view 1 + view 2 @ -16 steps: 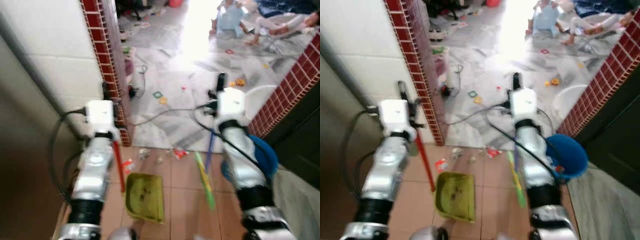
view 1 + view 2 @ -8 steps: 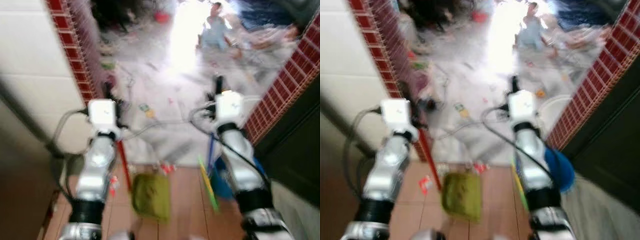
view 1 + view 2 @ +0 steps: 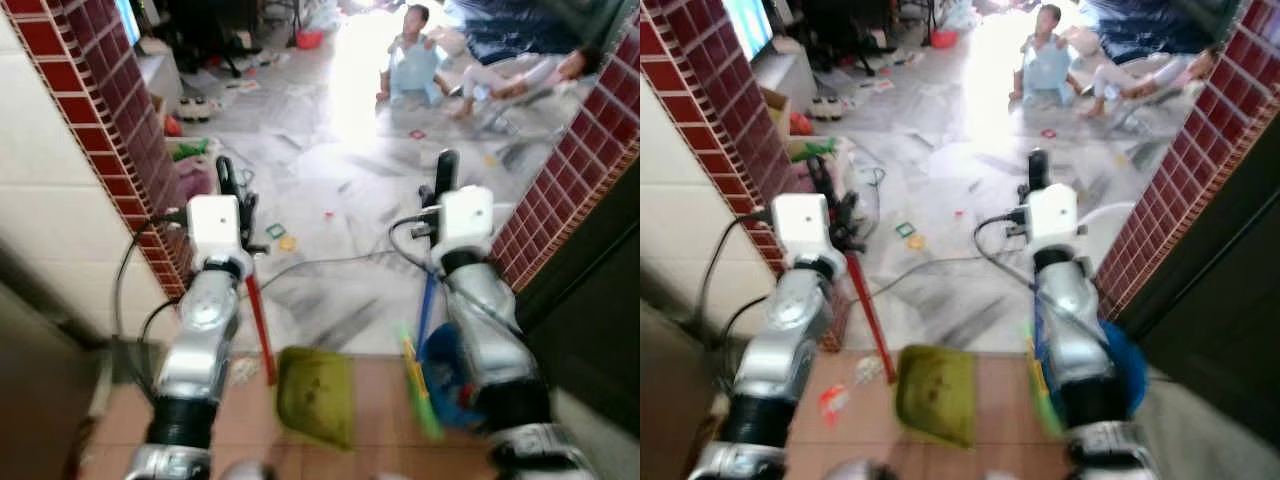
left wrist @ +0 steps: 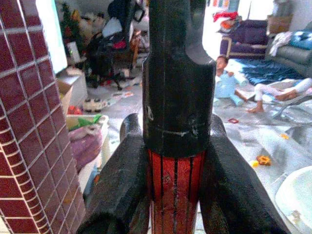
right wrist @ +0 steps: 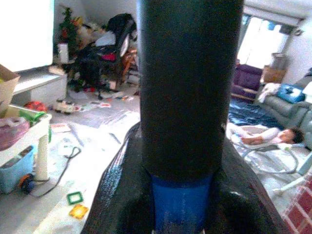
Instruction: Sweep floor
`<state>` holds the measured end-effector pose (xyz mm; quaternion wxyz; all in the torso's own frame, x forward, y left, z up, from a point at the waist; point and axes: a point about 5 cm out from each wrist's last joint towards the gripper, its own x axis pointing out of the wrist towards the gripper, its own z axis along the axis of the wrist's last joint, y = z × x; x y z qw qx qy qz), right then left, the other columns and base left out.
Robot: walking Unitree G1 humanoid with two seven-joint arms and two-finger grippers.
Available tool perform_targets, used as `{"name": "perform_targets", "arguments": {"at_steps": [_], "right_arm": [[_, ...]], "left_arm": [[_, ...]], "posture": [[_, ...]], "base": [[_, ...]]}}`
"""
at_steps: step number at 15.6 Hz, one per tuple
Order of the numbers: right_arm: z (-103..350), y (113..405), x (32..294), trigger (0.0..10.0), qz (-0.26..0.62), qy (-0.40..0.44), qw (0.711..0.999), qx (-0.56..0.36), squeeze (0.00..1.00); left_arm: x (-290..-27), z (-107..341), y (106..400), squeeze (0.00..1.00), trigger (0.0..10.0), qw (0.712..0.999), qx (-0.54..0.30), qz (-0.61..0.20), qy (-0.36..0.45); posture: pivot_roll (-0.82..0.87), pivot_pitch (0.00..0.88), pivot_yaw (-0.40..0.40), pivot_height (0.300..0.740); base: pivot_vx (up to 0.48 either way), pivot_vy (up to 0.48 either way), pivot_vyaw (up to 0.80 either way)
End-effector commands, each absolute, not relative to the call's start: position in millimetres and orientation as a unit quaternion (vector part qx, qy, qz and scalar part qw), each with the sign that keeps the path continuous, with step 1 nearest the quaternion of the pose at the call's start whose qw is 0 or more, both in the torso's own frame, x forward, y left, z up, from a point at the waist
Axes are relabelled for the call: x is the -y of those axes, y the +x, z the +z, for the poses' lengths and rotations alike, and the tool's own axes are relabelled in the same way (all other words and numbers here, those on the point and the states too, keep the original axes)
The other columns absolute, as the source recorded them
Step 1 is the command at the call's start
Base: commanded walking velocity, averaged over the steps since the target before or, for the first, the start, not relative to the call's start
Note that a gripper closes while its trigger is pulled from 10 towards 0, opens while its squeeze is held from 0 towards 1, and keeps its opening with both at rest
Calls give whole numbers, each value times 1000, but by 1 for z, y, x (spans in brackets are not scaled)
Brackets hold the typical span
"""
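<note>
My left gripper (image 3: 229, 187) is shut on the red handle (image 3: 261, 332) of a green dustpan (image 3: 315, 396), which hangs low over the brown tiles. In the left wrist view the fingers (image 4: 122, 185) clamp the red handle (image 4: 175, 192) just below its black cap (image 4: 178, 73). On the other side, my right gripper (image 3: 445, 178) is shut on a broom's blue handle (image 3: 427, 310), its green bristles (image 3: 421, 388) down near the floor. The right wrist view has that blue handle (image 5: 180, 202) between the fingers (image 5: 119, 195). Small litter (image 3: 285, 241) lies scattered on the marble floor ahead.
Red-tiled wall corners stand at left (image 3: 110, 130) and right (image 3: 585, 180), forming a doorway. A blue bucket (image 3: 452, 388) sits by my right arm. A cable (image 3: 310, 262) crosses the floor. Two people (image 3: 405, 62) are on the floor at the back, among clutter.
The whole picture has shifted as the camera moved toward the doorway, so more of the far room shows. Both grippers keep their hold on dustpan and broom.
</note>
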<state>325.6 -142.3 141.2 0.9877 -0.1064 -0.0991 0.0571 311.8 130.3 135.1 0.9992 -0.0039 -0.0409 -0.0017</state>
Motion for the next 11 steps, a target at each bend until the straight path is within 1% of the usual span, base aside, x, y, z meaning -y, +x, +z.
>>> {"name": "perform_targets", "arguments": {"at_steps": [1, 7, 8, 11], "right_arm": [[157, 327, 143, 10000, 56, -104, 984, 133, 0], [155, 326, 142, 10000, 61, -102, 984, 129, 0], [154, 326, 142, 10000, 62, -102, 985, 128, 0], [153, 325, 143, 10000, 63, -101, 985, 125, 0]], "left_arm": [[-131, 154, 316, 0, 10000, 997, 80, 1, 14], [-132, 155, 318, 0, 10000, 997, 81, 4, 19], [-133, 155, 318, 0, 10000, 996, 81, 5, 22], [-140, 160, 320, 0, 10000, 992, 103, 30, 66]], "posture": [[-89, 0, 12, 740], [-89, 0, 13, 740], [-90, 0, 12, 740], [-90, 0, 11, 740]], "base": [[450, 0, 0], [439, 0, 0], [281, 0, 0], [0, 0, 0]]}}
